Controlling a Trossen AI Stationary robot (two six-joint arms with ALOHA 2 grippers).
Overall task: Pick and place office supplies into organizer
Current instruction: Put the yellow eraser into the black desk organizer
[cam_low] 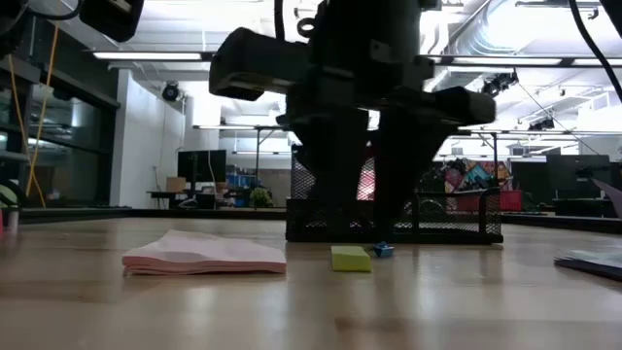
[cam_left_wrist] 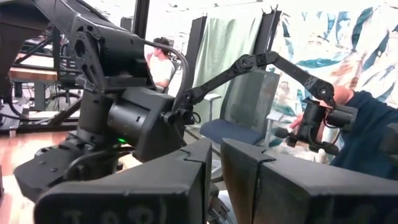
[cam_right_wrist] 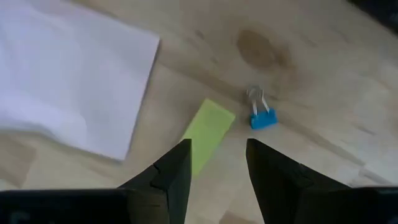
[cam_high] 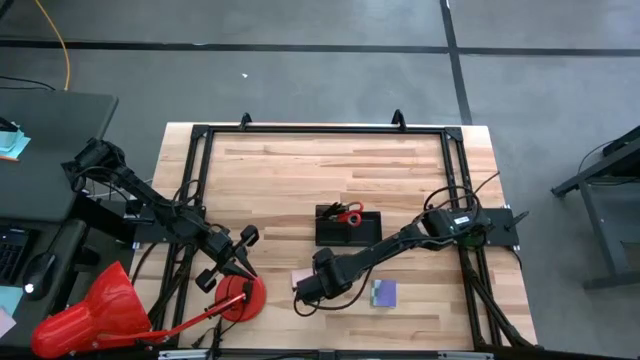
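Observation:
The black mesh organizer (cam_high: 348,226) stands mid-table with red-handled scissors (cam_high: 347,213) in it. Near the front lie a pink sticky pad (cam_low: 204,255), a small yellow-green piece (cam_right_wrist: 208,134), a blue binder clip (cam_right_wrist: 262,118) and a purple pad (cam_high: 383,292), all flat on the wood. My right gripper (cam_right_wrist: 217,149) points down, open, just above the yellow-green piece (cam_low: 351,258), touching nothing. My left gripper (cam_left_wrist: 214,180) is shut and empty, held level over the table's left front (cam_high: 240,250).
A red desk lamp sits at the front left. Black frame rails (cam_high: 325,130) run around the tabletop. In the left wrist view a person's sleeve (cam_left_wrist: 373,130) shows in the room beyond.

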